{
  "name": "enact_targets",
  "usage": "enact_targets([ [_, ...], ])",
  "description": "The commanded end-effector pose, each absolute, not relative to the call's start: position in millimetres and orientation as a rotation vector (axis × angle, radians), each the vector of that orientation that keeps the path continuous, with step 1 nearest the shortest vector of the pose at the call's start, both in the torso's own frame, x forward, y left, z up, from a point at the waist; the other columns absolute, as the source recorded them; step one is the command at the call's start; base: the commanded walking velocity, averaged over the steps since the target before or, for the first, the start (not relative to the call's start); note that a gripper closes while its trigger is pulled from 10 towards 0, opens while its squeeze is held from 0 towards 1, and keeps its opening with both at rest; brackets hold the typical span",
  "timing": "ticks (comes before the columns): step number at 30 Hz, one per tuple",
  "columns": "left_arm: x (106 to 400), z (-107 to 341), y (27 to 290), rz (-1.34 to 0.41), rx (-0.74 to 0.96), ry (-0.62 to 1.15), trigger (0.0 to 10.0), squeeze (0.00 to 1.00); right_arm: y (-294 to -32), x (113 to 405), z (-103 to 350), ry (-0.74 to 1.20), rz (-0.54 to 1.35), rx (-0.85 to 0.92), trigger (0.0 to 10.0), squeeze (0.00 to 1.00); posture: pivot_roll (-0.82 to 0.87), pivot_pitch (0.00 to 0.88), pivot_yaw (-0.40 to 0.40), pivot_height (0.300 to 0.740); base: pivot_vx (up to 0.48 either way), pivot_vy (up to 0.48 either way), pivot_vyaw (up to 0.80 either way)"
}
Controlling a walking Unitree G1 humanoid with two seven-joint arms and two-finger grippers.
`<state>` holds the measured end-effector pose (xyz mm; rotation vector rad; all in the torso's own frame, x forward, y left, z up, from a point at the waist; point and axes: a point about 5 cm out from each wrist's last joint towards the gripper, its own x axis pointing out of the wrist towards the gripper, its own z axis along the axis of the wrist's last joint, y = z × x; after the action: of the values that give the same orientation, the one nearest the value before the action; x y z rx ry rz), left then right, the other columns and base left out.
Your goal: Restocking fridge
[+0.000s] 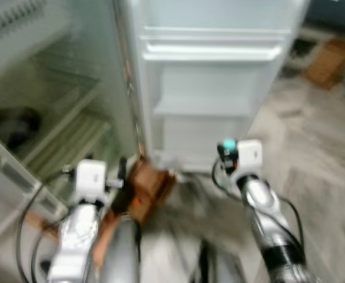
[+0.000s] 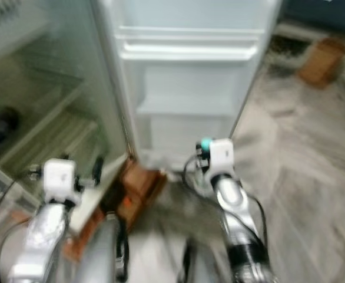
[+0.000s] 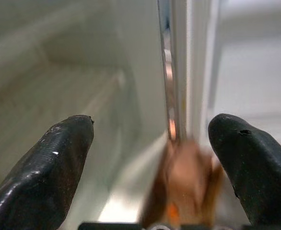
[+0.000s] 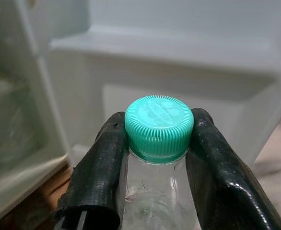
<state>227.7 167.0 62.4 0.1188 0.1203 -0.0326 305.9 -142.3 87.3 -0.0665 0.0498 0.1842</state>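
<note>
Head views, blurred: I'm standing in front of the open fridge [image 1: 55, 118], its door [image 1: 214, 76] swung wide with white door shelves [image 1: 211, 53] facing me, wire shelves [image 1: 72, 132] inside the cabinet on my left. A brown box [image 1: 152, 186] is sitting on the floor [image 1: 319, 147] at the foot of the fridge, between cabinet and door. My right gripper [image 1: 225, 150] is hanging in front of the lower door, a teal cap poking out at its tip. My left gripper [image 1: 120, 177] is pointing toward the brown box by the cabinet's edge. Left wrist view: my fingers [image 3: 54, 167] are standing well apart, gripping nothing; between them the cabinet edge, the inner fridge wall and the brown box, blurred. Right wrist view: my right fingers [image 4: 102, 177] are pinching the neck of a clear bottle [image 4: 155, 201] just under its teal cap [image 4: 159, 127], one finger touching each side; a door shelf is sitting beyond it.
</note>
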Motion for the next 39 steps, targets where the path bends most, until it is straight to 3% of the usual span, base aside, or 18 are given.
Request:
enact_targets([
  [1,235,72,166,-0.039,0.134,0.078,10.0,0.0,-142,308,92,0.03,0.187,-0.075,10.0,0.0,0.11,0.124,-0.016,0.64,0.0,0.0,0.0],
  [11,236,73,164,-0.056,0.126,0.067,10.0,0.0,-143,311,96,0.005,0.195,-0.103,10.0,0.0,0.1,0.121,-0.012,0.64,0.03,0.0,0.0],
  [39,241,73,161,-0.06,0.119,0.065,10.0,0.0,-135,317,101,-0.028,0.221,-0.116,10.0,0.0,0.1,0.128,-0.01,0.64,0.398,0.0,0.0],
])
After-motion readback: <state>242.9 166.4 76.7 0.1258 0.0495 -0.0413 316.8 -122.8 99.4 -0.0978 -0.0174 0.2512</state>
